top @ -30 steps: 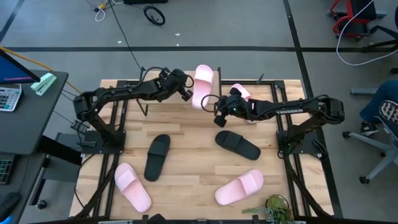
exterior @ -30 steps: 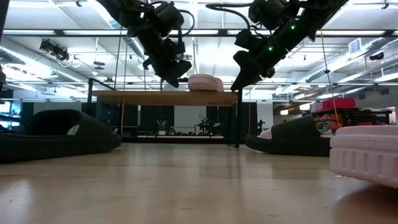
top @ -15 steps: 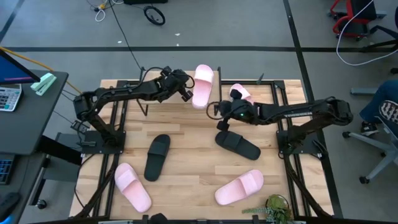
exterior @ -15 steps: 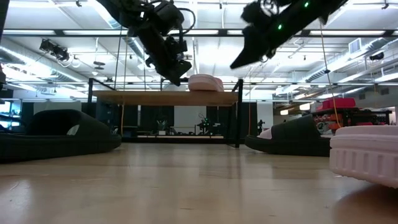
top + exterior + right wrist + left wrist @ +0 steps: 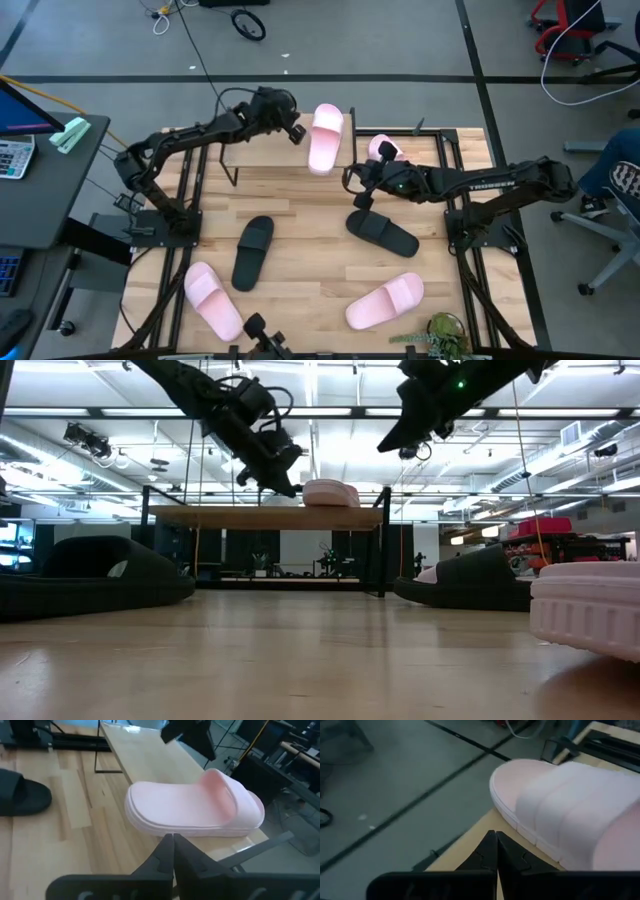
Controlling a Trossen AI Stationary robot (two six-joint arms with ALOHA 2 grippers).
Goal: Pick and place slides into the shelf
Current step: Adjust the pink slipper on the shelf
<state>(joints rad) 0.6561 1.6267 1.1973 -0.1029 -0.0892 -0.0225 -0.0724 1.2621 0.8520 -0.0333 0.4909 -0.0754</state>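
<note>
Six foam slides and a small shelf [image 5: 262,141] with a light wooden top board on a thin black frame are seen. One pale pink slide [image 5: 325,138] lies flat on the shelf top, overhanging its far edge, and a second pink slide [image 5: 382,149] is partly hidden near the shelf's right end. Two black slides [image 5: 252,252] [image 5: 383,233] and two further pink slides [image 5: 212,299] [image 5: 385,303] are spread flat over the tabletop.

readable text – "TROSSEN" on the right arm; no other labels, brands, numbers.
</note>
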